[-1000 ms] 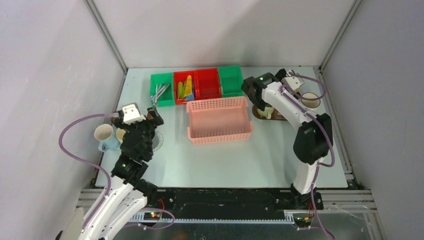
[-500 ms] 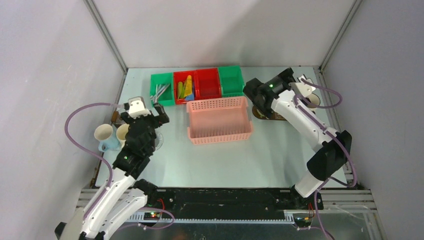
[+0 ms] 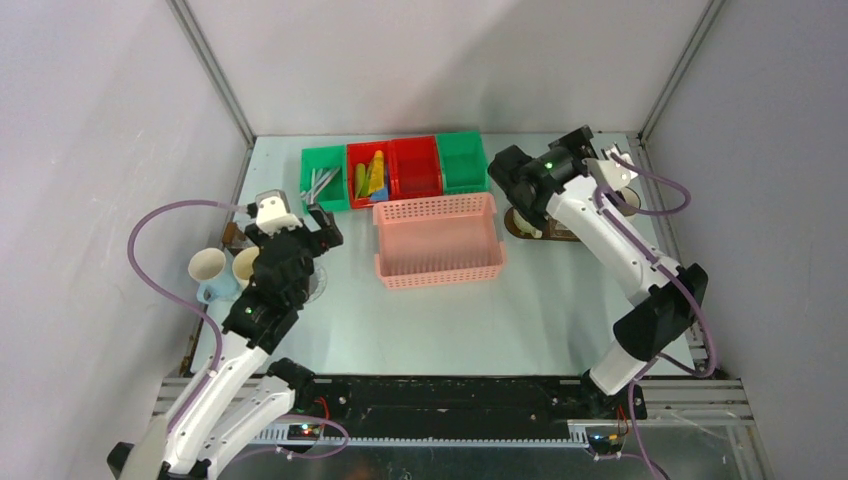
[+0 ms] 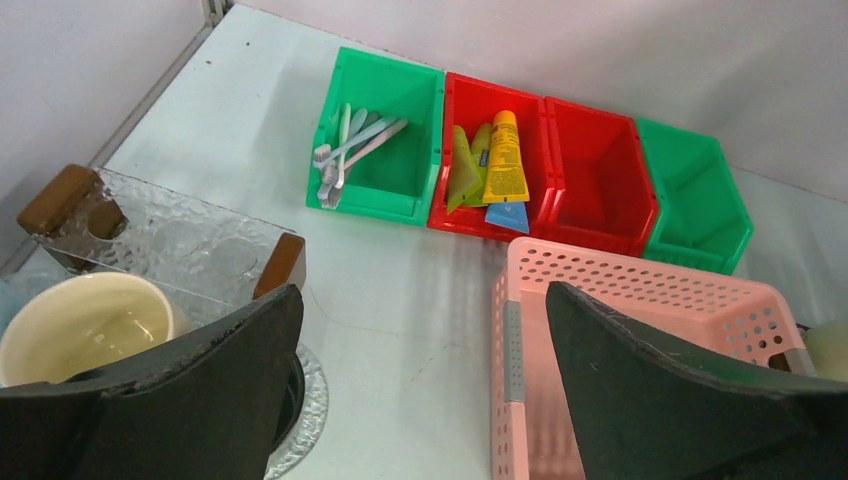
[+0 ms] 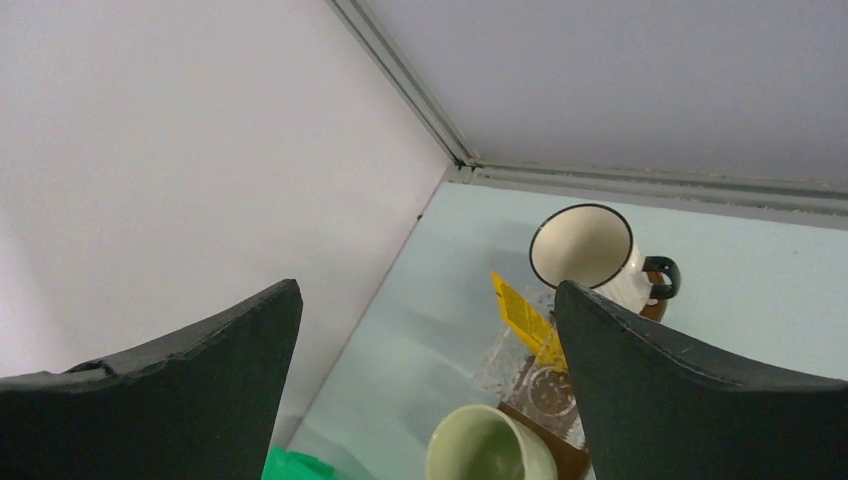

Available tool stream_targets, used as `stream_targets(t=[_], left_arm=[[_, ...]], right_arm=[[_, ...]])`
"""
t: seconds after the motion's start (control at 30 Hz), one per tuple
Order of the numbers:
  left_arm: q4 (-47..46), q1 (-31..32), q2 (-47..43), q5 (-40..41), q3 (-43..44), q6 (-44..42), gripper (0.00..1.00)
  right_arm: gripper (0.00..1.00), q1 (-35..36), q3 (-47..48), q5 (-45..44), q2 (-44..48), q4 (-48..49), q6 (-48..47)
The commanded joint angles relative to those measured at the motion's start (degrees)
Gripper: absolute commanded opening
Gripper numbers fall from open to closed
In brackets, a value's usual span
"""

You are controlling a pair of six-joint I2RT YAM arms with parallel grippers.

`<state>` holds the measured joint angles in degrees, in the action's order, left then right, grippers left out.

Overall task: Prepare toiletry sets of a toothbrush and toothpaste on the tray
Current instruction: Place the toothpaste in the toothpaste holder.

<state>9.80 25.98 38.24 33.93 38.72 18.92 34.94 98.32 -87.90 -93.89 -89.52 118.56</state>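
Both grippers are wide open and hold nothing. Left gripper point(image 4: 420, 300) hangs over the left part of the table point(image 3: 450, 320) with jaws spread. Below it, a cream mug point(image 4: 85, 325) is on one side and the pink lattice basket point(image 4: 640, 330) on the other. The cream mug is just beside a clear glass tray with brown wooden end blocks point(image 4: 170, 240). The edge of a clear patterned disc point(image 4: 300, 420) shows under the left finger.

Four bins run along the far edge:
- green bin point(image 4: 390, 85) with toothbrushes point(image 4: 350, 150)
- red bin point(image 4: 470, 100) with toothpaste tubes point(image 4: 495, 165) in yellow, green and blue
- second red bin point(image 4: 595, 175)
- second green bin point(image 4: 690, 195)

Right gripper point(image 5: 425, 290) is at the far right corner, fingers apart, over the dark wooden tray point(image 3: 517, 230). A pale green mug point(image 5: 490, 445) stands on the tray. A white mug with dark rim point(image 5: 590, 250) is near it; can't tell whether it's on the tray. A yellow tube point(image 5: 525, 315) lies between the two mugs on a clear glass tray with brown wooden ends. Can't tell if a brush is in there.
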Motion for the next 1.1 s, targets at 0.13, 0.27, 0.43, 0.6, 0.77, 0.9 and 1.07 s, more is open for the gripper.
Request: stream_targets(t=[0.13,0.27,0.43,0.6,0.77,0.9,1.07], left_arm=[[0.92,0.31,2.72,-1.44,3.70,7.81,0.98],[0.26,0.30,6.09,-3.75,5.02,8.68,0.98],[0.04,0.30,10.71,-6.23,8.06,7.46,0.98],[-1.36,0.31,14.30,-7.33,10.27,6.30,0.98],[-0.60,0.26,19.36,-8.12,13.87,5.04,0.98],[-0.24,0.15,24.62,-9.58,17.92,3.57,0.98],[0.90,-0.84,32.24,-11.73,23.69,2.31,0.98]], right_arm=[[0.99,-6.07,2.88,-9.37,-3.62,18.33,37.69],[0.99,-10.15,0.41,-5.78,-4.07,35.04,30.79],[1.00,-16.86,-9.93,30.68,-0.29,82.85,-31.01],[0.99,-26.52,-16.00,84.23,-8.87,139.72,-50.95],[0.99,-27.16,-7.06,102.75,-10.90,120.52,-57.64],[0.99,-27.60,-6.60,110.46,-9.91,115.27,-66.80],[0.99,-26.45,-3.41,109.94,-7.27,99.61,-85.24]])
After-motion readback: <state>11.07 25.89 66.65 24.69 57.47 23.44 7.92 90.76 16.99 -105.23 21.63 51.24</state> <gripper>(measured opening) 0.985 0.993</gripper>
